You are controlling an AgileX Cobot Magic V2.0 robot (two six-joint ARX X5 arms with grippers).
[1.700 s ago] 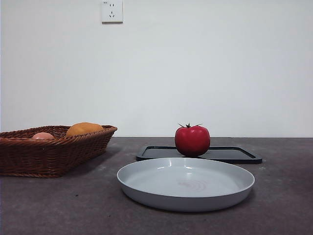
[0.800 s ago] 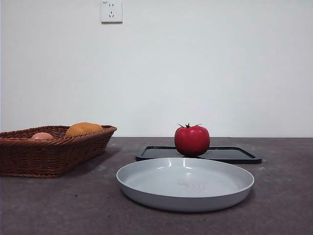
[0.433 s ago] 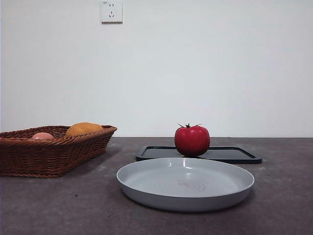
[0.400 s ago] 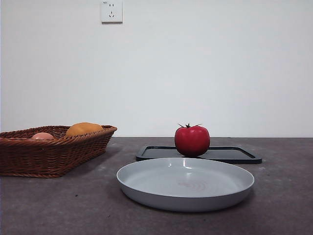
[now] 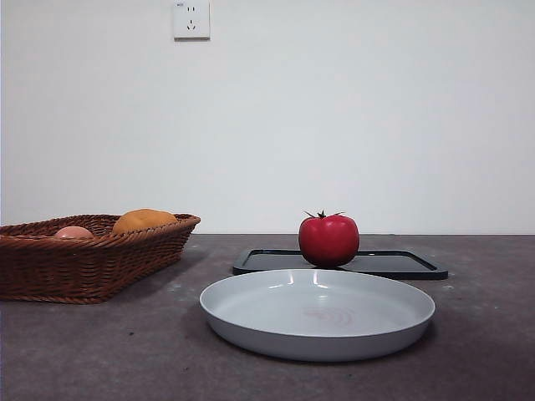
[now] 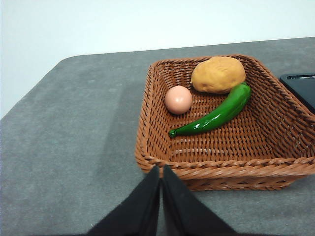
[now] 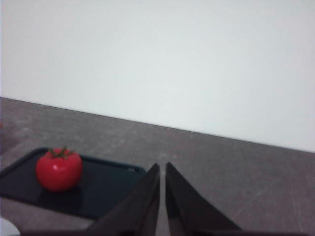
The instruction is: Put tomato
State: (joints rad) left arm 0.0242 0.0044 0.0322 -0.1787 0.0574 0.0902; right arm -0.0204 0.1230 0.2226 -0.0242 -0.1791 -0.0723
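Observation:
The red tomato (image 5: 328, 240) with a green stem stands on a flat black tray (image 5: 401, 265) behind the grey plate (image 5: 251, 330). It also shows in the right wrist view (image 7: 59, 169) on the same tray (image 7: 106, 189). My right gripper (image 7: 162, 167) is shut and empty, back from the tray and to one side of the tomato. My left gripper (image 6: 161, 169) is shut and empty, just in front of the wicker basket (image 6: 275, 167). Neither gripper shows in the front view.
The brown wicker basket (image 5: 50, 267) stands at the left with an orange-yellow potato (image 5: 144, 220) and a pale pink egg (image 5: 73, 232). The left wrist view also shows a green pepper (image 6: 216, 115) in it. A wall socket (image 5: 191, 18) is high on the wall.

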